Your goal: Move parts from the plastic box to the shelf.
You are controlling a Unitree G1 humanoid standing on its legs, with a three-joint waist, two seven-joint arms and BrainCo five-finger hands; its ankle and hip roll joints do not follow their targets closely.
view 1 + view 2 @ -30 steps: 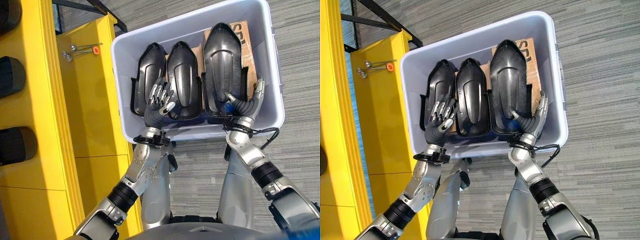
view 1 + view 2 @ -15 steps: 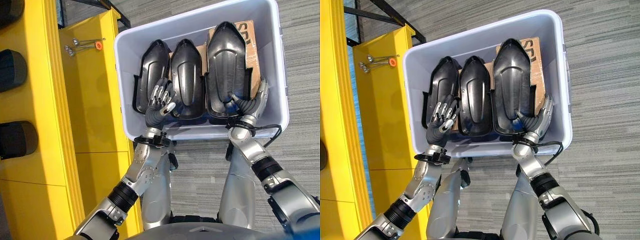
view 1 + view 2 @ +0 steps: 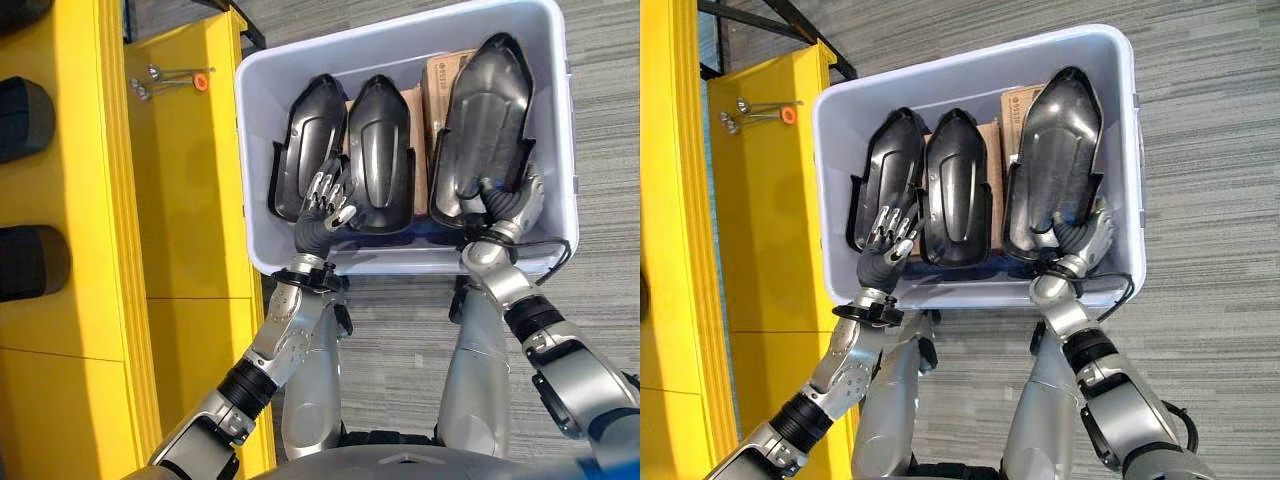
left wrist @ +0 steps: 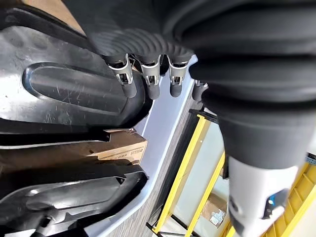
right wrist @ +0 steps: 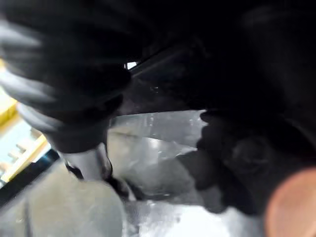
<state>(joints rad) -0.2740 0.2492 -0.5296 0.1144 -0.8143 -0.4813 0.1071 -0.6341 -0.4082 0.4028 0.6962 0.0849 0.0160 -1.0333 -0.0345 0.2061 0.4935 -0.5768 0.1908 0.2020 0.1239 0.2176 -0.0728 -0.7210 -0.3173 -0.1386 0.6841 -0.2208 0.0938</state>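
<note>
Three black moulded parts lie side by side in a pale plastic box (image 3: 400,262): a left part (image 3: 308,140), a middle part (image 3: 380,140) and a larger right part (image 3: 485,110). My right hand (image 3: 505,205) is at the near end of the right part, fingers curled round its edge, and the part leans toward the box's right wall. My left hand (image 3: 325,205) rests with relaxed fingers (image 4: 150,81) over the seam between the left and middle parts, holding nothing.
A yellow shelf (image 3: 180,200) runs along the left of the box, with black parts (image 3: 30,262) lying on its upper level and small metal tools (image 3: 170,78) on the lower one. Brown cardboard (image 3: 440,72) lies under the parts. Grey carpet surrounds the box.
The right part has swung to the right and lifted at its near end, uncovering cardboard on its left, with my right hand closed on it. The left hand has barely moved.
</note>
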